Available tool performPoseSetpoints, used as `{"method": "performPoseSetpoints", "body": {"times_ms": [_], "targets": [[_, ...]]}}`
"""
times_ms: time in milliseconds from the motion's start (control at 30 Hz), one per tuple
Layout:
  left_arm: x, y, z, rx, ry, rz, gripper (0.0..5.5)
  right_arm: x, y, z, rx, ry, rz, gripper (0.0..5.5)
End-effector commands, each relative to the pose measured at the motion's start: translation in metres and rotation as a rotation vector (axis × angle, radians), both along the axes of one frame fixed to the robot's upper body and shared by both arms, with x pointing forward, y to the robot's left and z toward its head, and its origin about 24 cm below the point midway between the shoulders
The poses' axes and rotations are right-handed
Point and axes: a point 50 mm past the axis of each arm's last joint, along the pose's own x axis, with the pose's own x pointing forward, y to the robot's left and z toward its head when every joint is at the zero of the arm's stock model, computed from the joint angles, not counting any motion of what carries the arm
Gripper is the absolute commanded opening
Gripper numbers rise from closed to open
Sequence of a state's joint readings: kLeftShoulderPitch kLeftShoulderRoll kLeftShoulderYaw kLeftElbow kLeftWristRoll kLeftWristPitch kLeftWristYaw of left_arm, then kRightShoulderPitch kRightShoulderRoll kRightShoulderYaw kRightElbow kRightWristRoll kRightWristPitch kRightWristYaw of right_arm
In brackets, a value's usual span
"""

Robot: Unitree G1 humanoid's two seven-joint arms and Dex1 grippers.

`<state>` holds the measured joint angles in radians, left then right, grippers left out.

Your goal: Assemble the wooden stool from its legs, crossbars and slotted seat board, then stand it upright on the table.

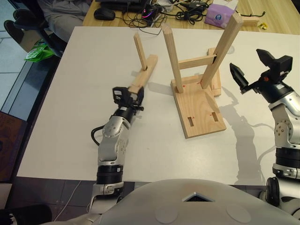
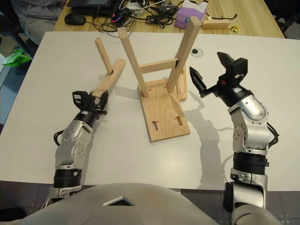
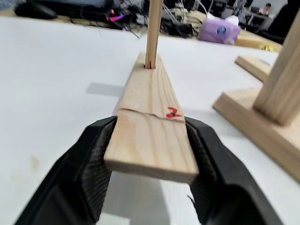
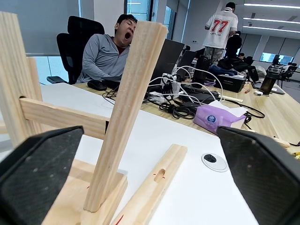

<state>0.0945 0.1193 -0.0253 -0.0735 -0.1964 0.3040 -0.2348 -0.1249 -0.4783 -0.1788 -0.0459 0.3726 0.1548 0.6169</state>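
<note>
Half built: two legs (image 1: 171, 58) and a crossbar (image 1: 196, 61) stand in the seat board (image 1: 201, 119) mid-surface, two slots (image 1: 191, 121) empty. The left end effector (image 1: 127, 93) clamps the next leg piece (image 1: 146, 70); the right end effector (image 1: 245, 60) hangs spread apart.

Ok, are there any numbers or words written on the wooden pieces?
"2", in red, on the pale wooden leg held by the left gripper.
Small red marks on the flat slotted wooden seat board: too small to read.
</note>
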Motion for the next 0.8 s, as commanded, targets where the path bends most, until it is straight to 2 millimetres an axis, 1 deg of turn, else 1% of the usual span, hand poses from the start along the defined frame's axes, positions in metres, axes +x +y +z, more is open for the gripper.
{"method": "performPoseSetpoints", "body": {"times_ms": [33,133,167,267,367,467,600,633,800], "targets": [[-0.022,0.002,-0.026,0.097,0.191,-0.100,2.08,-0.002,0.002,-0.002,-0.010,-0.005,0.001,5.40],[-0.024,0.007,-0.030,0.164,0.218,-0.103,2.07,-0.004,0.005,-0.007,-0.012,0.004,0.007,5.40],[-0.023,0.008,-0.030,0.177,0.222,-0.105,2.43,-0.005,0.007,-0.009,-0.011,0.008,0.010,5.40],[-0.022,0.010,-0.026,0.210,0.227,-0.129,2.92,-0.008,0.010,-0.014,-0.007,0.017,0.010,5.40],[-0.010,0.012,-0.016,0.238,0.215,-0.149,3.35,-0.010,0.013,-0.020,-0.001,0.022,-0.003,5.40],[0.006,0.008,-0.010,0.266,0.206,-0.203,3.35,-0.009,0.015,-0.022,0.006,0.011,-0.020,5.40],[0.019,0.000,-0.011,0.247,0.214,-0.232,3.35,-0.005,0.018,-0.020,0.000,-0.006,-0.020,5.40],[0.020,-0.002,-0.012,0.237,0.220,-0.238,3.35,-0.005,0.018,-0.020,0.000,-0.010,-0.020,5.40],[0.013,0.000,-0.022,0.196,0.261,-0.228,2.74,-0.005,0.018,-0.019,0.000,-0.013,-0.024,5.40]]}}
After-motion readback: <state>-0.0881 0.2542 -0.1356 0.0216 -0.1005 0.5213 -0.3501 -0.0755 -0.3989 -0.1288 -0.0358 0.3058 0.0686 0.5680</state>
